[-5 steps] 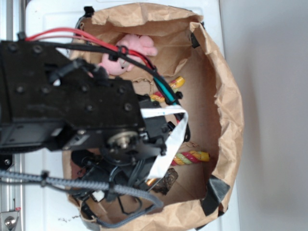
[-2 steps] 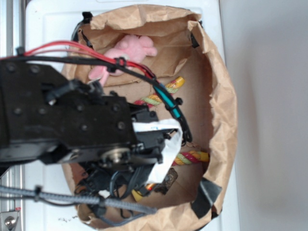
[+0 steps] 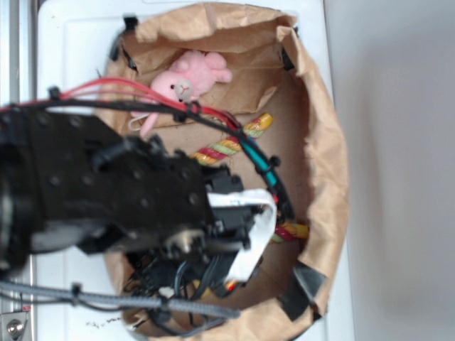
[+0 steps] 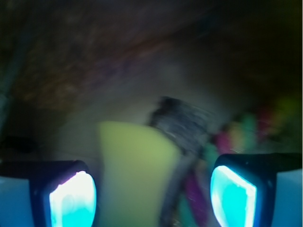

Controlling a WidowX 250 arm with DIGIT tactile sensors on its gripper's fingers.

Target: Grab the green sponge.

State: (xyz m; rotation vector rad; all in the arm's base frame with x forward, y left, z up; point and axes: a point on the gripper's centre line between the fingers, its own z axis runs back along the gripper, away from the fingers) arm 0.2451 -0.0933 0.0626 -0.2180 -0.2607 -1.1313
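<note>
In the wrist view the green sponge (image 4: 135, 175) is a pale yellow-green block, blurred, lying between my fingers and closer to the left pad (image 4: 71, 201) than to the right pad (image 4: 232, 196). My gripper (image 4: 152, 198) is open, with the sponge in the gap and neither pad visibly touching it. In the exterior view the black arm (image 3: 106, 192) covers both the gripper and the sponge at the bag's lower left.
A brown paper bag (image 3: 323, 142) walls in the work area. Inside lie a pink plush toy (image 3: 190, 77) and two striped rope pieces (image 3: 220, 150) (image 3: 291, 231). A dark rough object (image 4: 182, 123) sits just behind the sponge, right of centre.
The arm has shifted down in the exterior view, uncovering the pink plush and the upper rope piece. It now hides the dark object near the bag's bottom.
</note>
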